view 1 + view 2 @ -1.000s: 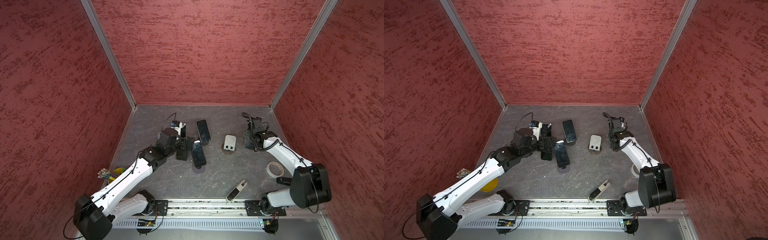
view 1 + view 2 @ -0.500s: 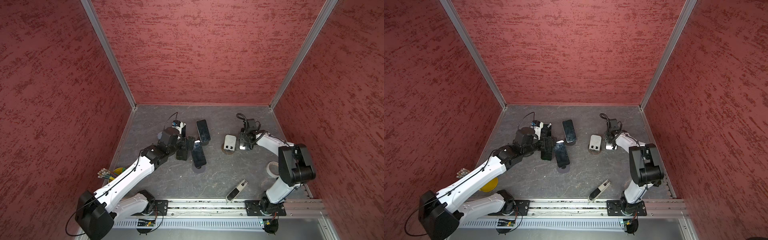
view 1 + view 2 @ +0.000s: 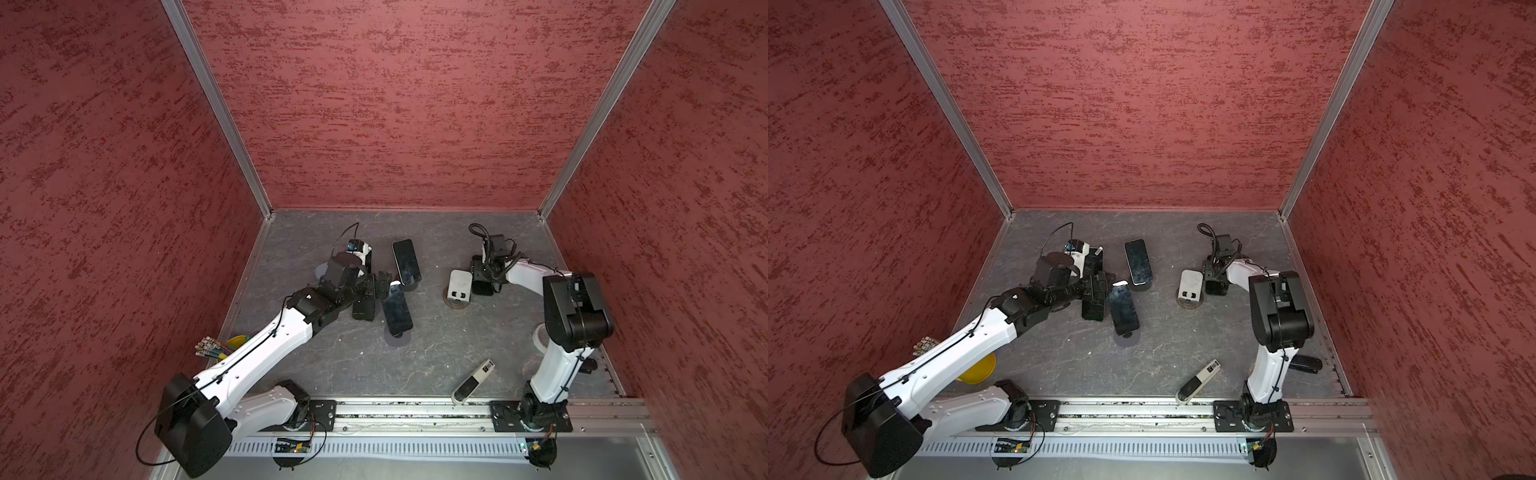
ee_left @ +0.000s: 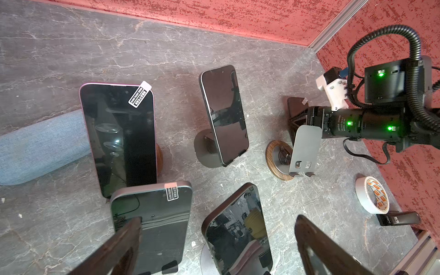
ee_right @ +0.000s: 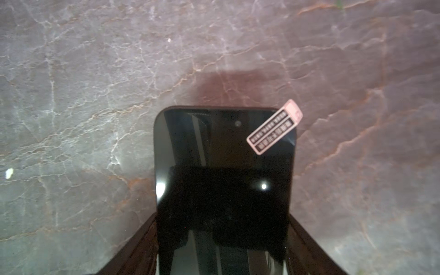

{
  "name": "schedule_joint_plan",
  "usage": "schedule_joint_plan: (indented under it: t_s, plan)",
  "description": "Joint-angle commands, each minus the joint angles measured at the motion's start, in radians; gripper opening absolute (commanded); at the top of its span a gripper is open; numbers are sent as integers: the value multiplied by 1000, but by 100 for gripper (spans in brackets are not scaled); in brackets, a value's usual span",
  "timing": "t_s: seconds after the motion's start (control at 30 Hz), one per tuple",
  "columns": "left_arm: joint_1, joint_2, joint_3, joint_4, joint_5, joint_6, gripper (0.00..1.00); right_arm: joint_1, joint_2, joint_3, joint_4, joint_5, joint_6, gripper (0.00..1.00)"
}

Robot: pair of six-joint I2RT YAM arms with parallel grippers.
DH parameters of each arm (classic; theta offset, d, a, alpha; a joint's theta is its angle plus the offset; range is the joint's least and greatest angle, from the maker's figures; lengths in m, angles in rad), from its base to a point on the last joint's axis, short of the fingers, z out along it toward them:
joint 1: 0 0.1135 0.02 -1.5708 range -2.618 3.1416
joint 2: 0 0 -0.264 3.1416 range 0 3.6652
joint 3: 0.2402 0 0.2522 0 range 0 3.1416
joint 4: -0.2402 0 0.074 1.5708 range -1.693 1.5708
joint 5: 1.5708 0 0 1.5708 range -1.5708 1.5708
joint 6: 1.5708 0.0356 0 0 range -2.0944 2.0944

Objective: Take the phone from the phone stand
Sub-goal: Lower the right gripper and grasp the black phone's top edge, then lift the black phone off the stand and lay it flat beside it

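Your black slab phone with the pink corner sticker [image 5: 223, 178] is clamped edge to edge in the right gripper [image 5: 222, 215], over the grey stone-look table [image 3: 436, 357], just at 3 o'clock of the silver plate stand on its wooden disc [image 3: 459, 286]. Open table runs at 6 o'clock from the stand; the red textured back wall [image 3: 395, 124] closes 12. Left gripper [image 4: 217, 220] gapes wide just beside a glossy dark propped phone [image 4: 235, 233].

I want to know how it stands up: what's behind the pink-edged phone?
Behind the pink-edged phone a round brown stand foot peeks out, and a blue-grey cloth case lies further back. The stand's upright part is covered by the phone.
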Motion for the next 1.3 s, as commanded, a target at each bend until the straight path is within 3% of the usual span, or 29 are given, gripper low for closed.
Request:
schedule_joint_plan:
  t_s: [0.0,0.57,1.27]
  plan:
    - [2,7,26,17,-9,8,99,-5,9,34,21,-37,-10,50]
    - [2,0,20,15,-16,10,100,-6,104,129,-70,-39,-77,65]
    - [2,-13,17,2,-32,11,100,-5,157,176,-120,-66,-71,71]
